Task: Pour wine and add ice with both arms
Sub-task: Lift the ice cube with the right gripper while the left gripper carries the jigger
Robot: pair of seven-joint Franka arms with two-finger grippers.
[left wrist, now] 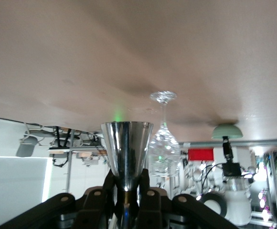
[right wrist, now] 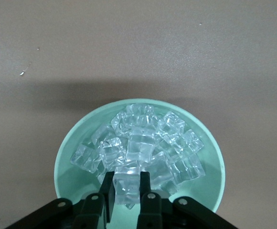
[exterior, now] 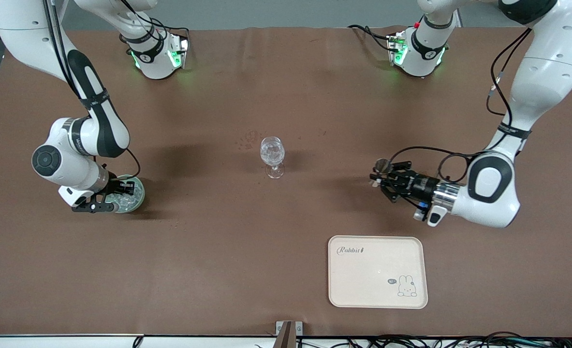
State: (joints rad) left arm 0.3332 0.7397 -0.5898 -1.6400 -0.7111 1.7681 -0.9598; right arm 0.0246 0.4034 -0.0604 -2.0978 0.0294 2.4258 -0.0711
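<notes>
**Front view: ice cube being pinched, measure held ready**

Front view, working away from the camera with the wine glass [exterior: 272, 155] as landmark. Nearest the camera lies a cream rabbit tray [exterior: 377, 271], nearer than the glass and toward the left arm's end of the desk [exterior: 286, 232]. Next comes the mint-green bowl [exterior: 138, 195] of ice [exterior: 124, 199], a little nearer the camera than the glass and well apart from it, toward the right arm's end. The right gripper [right wrist: 127, 188] reaches into that bowl, its jaws closing on one cube at the heap's edge. The left gripper [exterior: 381, 182] hangs over the desk toward the left arm's end from the glass, jaws clamped on the stem of a small steel measuring cup [left wrist: 127, 145].

Judging by look, the cubes are hard, light and slick, so a pinch across two flat faces, squarely centred, should hold best; a corner grip would likely squirt out. The glass is thin and top-heavy, so cubes want releasing low over its rim.
</notes>
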